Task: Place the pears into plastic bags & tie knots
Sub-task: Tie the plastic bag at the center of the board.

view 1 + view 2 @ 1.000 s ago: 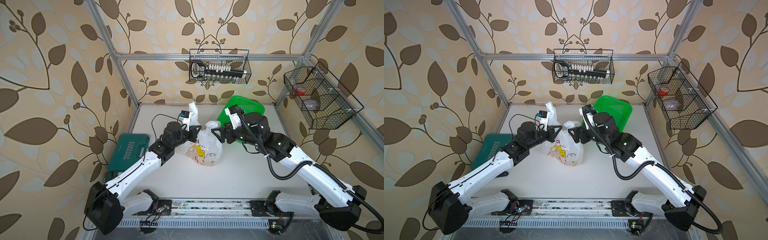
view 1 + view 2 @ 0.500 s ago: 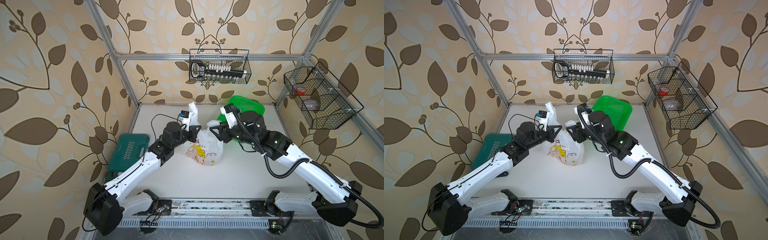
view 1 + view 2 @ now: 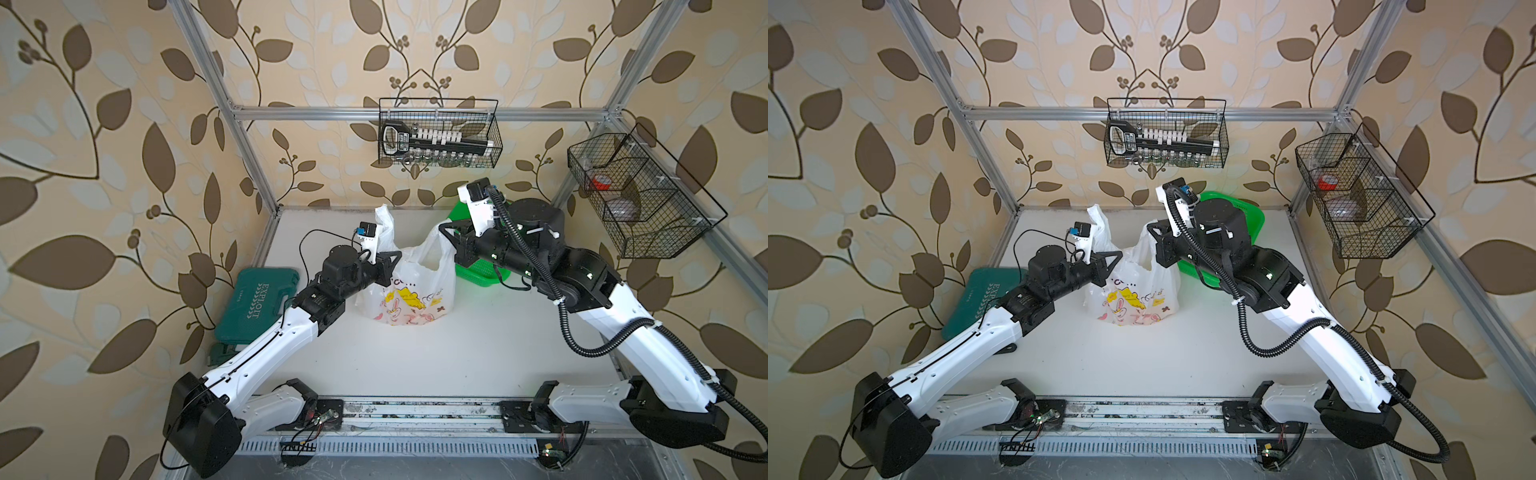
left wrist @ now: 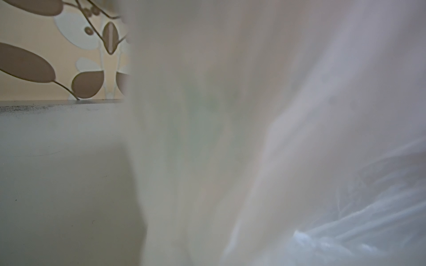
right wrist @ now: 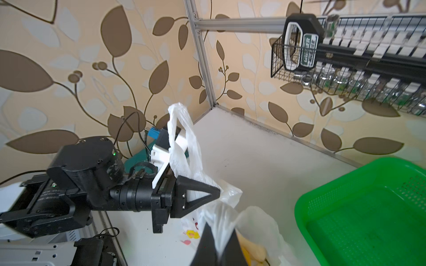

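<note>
My right gripper [image 5: 217,248] has just snapped closed on the right handle of the plastic bag [image 3: 415,286], which sits mid-table just left of the green basket [image 5: 368,214]. My left gripper [image 5: 207,193] still pinches the left handle [image 5: 182,129]. With a pear [image 5: 253,251] visible inside, I judge knotting comes next.

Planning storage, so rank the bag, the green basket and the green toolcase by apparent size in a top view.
1. bag
2. toolcase
Basket: unranked, mostly hidden behind the right arm.
</note>
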You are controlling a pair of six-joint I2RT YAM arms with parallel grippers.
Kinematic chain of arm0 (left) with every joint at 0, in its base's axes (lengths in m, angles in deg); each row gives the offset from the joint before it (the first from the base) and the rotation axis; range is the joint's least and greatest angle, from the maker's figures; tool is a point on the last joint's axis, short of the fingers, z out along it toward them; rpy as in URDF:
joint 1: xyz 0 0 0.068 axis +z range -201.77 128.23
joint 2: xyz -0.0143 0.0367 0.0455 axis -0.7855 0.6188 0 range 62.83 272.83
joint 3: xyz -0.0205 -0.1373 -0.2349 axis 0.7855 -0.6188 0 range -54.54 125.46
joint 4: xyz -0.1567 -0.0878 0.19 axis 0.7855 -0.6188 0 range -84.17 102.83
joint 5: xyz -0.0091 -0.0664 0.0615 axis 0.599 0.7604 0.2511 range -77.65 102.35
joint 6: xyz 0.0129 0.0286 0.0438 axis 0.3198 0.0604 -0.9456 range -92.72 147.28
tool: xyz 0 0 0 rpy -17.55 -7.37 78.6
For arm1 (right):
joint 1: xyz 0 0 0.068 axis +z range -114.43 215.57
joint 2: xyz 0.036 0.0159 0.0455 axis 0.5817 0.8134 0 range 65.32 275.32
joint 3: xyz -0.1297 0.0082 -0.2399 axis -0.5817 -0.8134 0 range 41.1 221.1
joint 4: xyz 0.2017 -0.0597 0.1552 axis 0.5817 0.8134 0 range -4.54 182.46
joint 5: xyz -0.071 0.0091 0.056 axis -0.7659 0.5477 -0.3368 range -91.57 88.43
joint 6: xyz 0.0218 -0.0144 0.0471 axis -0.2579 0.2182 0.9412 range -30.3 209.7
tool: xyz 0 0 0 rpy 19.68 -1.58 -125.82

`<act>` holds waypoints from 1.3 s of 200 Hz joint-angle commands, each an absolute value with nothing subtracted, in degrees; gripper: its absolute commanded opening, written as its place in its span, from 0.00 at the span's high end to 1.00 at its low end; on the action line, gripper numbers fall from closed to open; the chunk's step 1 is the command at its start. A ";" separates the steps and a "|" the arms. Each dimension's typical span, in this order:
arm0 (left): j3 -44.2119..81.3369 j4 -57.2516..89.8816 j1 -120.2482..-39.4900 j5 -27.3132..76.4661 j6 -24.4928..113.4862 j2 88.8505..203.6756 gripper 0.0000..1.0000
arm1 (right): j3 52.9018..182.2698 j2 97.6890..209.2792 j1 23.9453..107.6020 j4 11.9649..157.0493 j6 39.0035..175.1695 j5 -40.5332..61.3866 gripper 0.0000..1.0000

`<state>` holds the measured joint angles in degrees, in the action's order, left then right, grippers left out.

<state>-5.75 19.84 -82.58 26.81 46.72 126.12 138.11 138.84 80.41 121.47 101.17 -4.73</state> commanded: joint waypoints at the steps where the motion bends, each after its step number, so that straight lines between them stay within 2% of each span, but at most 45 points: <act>1: -6.14 19.91 -82.88 29.52 45.16 125.16 1.00 | 136.82 141.56 80.14 124.72 97.81 -3.06 1.00; 30: -4.05 17.19 -82.88 31.33 43.25 127.18 1.00 | 132.77 141.48 80.13 123.06 94.91 -0.87 1.00; 67: -2.09 15.59 -82.88 29.99 41.27 127.43 1.00 | 131.38 140.66 79.93 122.23 94.36 -4.29 1.00; 70: -1.88 15.45 -82.84 29.87 41.17 127.37 1.00 | 131.15 140.30 79.81 121.87 94.32 -4.45 0.90; 80: -1.34 14.89 -82.87 29.71 40.78 127.51 1.00 | 129.82 138.63 79.20 120.85 93.56 -3.66 0.48; 86: -1.05 14.56 -82.88 29.59 40.68 127.58 1.00 | 128.95 137.20 79.01 120.21 93.33 -3.42 0.32; 97: -0.97 14.42 -82.86 29.70 40.52 127.80 1.00 | 125.78 133.25 78.61 118.13 93.26 -2.20 0.17; 116: -0.93 14.41 -82.88 29.99 40.59 128.31 1.00 | 117.28 125.12 77.64 114.03 94.32 -0.26 0.04; 133: -0.92 14.68 -82.85 30.40 40.77 128.66 1.00 | 108.95 117.76 77.23 110.41 96.73 0.15 0.00; 178: -0.59 13.85 -82.83 31.13 39.72 128.93 1.00 | 89.83 102.20 76.33 105.24 102.39 -3.21 0.00; 212: -0.49 14.05 -82.87 32.37 38.72 128.84 1.00 | 83.84 104.14 75.32 98.88 101.73 0.98 0.00; 228: -0.48 14.33 -82.87 33.17 38.61 128.67 1.00 | 81.34 106.37 71.59 93.80 101.17 3.44 0.00; 260: -0.88 15.35 -82.88 34.52 38.77 128.57 1.00 | 76.78 110.26 61.41 80.43 104.31 15.88 0.00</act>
